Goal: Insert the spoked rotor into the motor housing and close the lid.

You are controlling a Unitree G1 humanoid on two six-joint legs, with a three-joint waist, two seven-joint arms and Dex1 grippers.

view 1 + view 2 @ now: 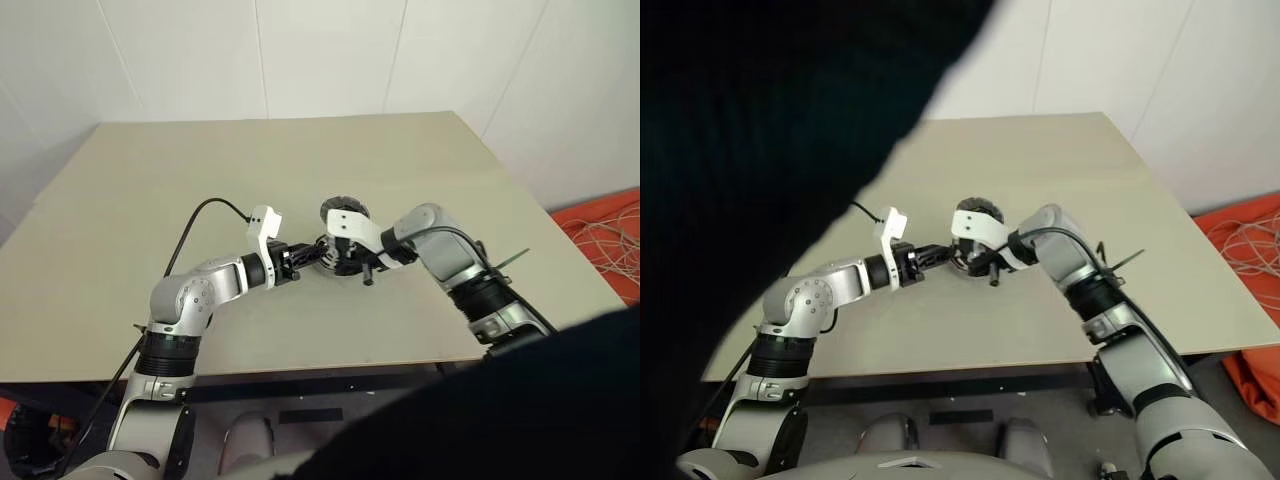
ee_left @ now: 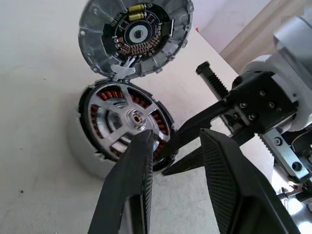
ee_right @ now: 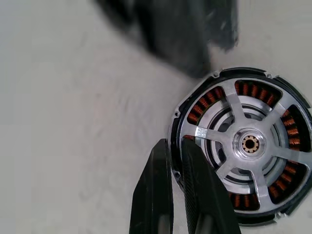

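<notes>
The motor housing lies flat on the table, with copper windings showing around its ring. The spoked rotor sits inside it, its silver spokes over the windings. The lid stands tilted up from the housing's far rim, its inner side with small parts facing me. My left gripper is open at the near rim, one finger lying over the edge. My right gripper is slightly open, its tips against the housing's rim beside the left gripper. From the head I see both grippers meet at the housing.
The beige table has free room on all sides of the housing. Its right edge runs close to an orange cloth with white cables on the floor. A white wall stands behind the table.
</notes>
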